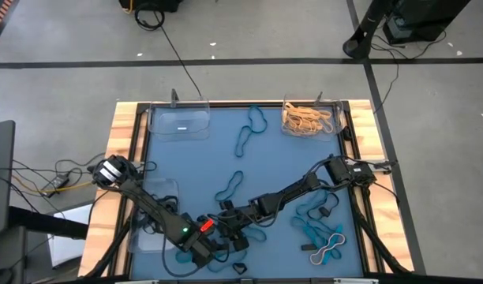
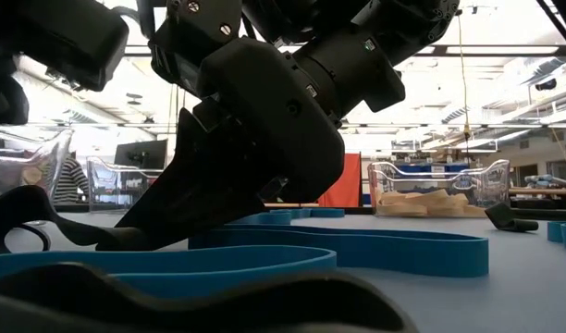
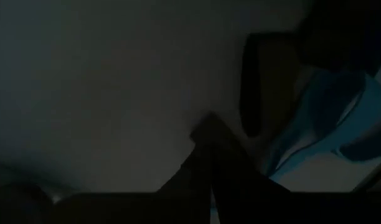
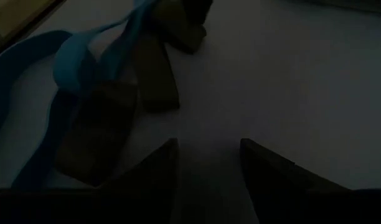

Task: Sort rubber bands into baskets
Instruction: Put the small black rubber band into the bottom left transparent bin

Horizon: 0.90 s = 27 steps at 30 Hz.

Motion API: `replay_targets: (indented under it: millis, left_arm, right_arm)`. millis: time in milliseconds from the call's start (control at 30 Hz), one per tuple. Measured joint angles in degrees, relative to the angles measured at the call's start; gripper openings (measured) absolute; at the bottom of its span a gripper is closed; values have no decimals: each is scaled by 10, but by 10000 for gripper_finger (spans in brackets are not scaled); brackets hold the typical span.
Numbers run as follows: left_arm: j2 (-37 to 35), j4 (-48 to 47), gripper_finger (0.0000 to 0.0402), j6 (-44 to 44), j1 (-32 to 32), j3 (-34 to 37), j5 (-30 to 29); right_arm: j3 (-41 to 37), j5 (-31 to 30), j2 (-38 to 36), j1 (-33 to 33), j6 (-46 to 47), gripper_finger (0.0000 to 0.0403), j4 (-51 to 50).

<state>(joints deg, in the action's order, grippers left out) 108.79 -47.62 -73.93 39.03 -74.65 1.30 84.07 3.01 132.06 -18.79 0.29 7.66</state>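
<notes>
We see the blue mat framed by a wooden table, with three clear baskets on it: one at the far left holding nothing we can make out, one at the far right heaped with tan bands, and one at the near left under the left arm. Loose bands lie across the mat as thin, limp loops: teal ones near the middle and right, black ones by the near edge, a pale one at the near right. The left gripper is down at the near edge, fingers pinched together; we cannot tell whether a band is caught. The right gripper sits low nearby, its fingers parted over bare mat, holding nothing.
</notes>
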Motion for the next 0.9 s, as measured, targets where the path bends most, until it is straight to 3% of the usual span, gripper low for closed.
replay_targets:
  millis: [100, 267, 667, 900]
  left_arm:
    - [0, -46, 9, 16, 0, -29, -3]
    - [0, -108, 25, 20, 0, -66, -62]
    - [-1, -25, 194, 33, -1, -13, -90]
    - [-1, 47, 215, 56, -1, 45, -66]
  right_arm:
    - [0, 0, 0, 0, 0, 182, 0]
    - [0, 0, 0, 0, 0, 181, -1]
    - [0, 1, 0, 0, 0, 182, -6]
    - [0, 2, 0, 0, 0, 181, -6]
